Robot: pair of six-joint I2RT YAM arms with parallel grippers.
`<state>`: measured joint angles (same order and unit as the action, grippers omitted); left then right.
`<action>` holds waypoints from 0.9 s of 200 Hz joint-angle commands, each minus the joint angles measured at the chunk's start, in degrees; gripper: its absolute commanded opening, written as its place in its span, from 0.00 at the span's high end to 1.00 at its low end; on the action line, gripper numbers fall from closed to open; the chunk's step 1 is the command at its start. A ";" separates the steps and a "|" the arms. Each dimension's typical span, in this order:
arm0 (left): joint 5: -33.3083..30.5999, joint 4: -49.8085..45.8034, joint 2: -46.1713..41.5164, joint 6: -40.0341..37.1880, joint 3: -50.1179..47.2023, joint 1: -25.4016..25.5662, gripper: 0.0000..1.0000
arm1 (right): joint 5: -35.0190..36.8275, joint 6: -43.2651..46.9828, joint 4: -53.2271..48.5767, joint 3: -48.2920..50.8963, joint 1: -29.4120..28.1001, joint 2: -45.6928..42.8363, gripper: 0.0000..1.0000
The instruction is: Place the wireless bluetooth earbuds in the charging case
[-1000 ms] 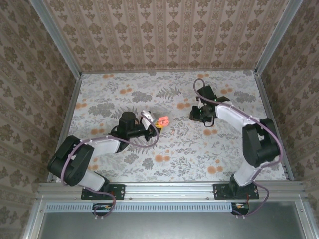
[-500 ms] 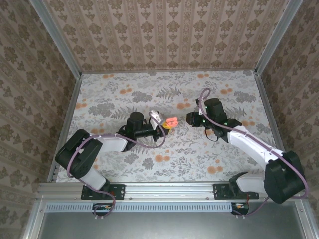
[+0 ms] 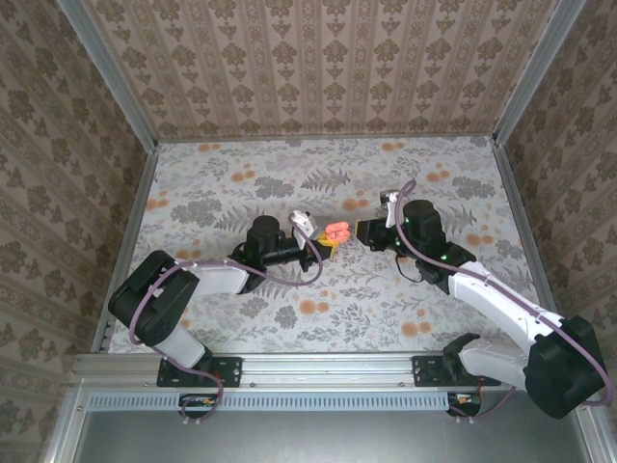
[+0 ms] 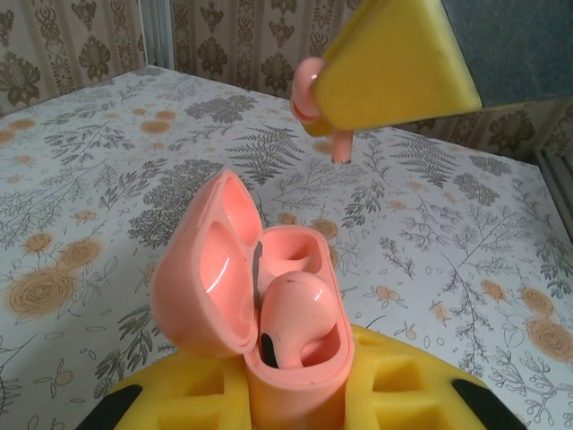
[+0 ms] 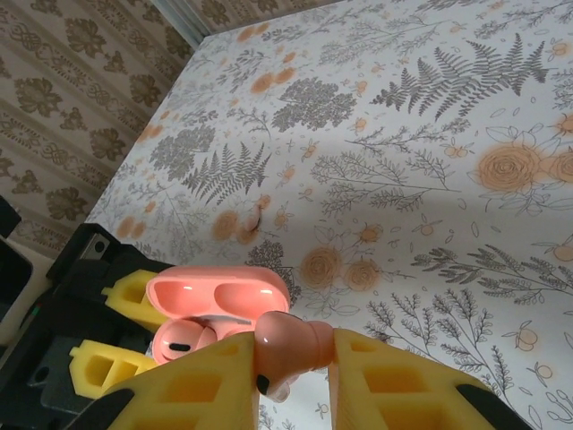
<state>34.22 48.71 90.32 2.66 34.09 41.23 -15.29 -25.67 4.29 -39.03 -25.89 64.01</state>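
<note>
From above, the left gripper [image 3: 316,246] and right gripper [image 3: 368,232] meet near the middle of the floral table [image 3: 241,309]. A small pink thing, the charging case [image 3: 335,231], sits between them. The left gripper reaches in from its 8 o'clock and the right gripper stands at its 3 o'clock. This view is too coarse to show lid, buds or how the jaws stand.

The left wrist camera gives that detail. The charging case [image 4: 235,269] stands upright at 6 o'clock, clamped between the left gripper's yellow pads [image 4: 179,394], which are closed tight on its lower body. Its lid hangs open towards 9 o'clock. One seated earbud [image 4: 295,313] fills the nearer socket, and the socket behind it at 12 o'clock is bare. Up at 12 o'clock, clear of the case, the right gripper's yellow finger [image 4: 394,63] carries the second earbud [image 4: 309,90], stem pointing down.

The right wrist camera shows the grip itself. The second earbud [image 5: 286,345] is pinched between the two yellow fingers at 6 o'clock, the jaws nearly closed with only the bud between them. At 9 o'clock of it lies the open case [image 5: 219,300], apart from the bud, with the seated earbud [image 5: 183,339] inside and the left gripper's pads at 8 o'clock.
</note>
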 commanded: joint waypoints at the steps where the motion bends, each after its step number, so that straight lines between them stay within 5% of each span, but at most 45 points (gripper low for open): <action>1: -0.02 4.88 0.41 2.93 0.64 0.30 0.84 | -0.88 -1.25 3.38 1.14 -0.64 -1.43 0.76; 180: 0.81 3.97 -0.85 2.33 1.05 0.84 0.84 | -1.06 -1.67 6.78 -0.94 -2.70 1.90 0.76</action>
<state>34.26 51.99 90.32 4.97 34.06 41.93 -15.49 -27.20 9.13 -38.24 -28.10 65.23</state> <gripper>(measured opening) 0.196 0.245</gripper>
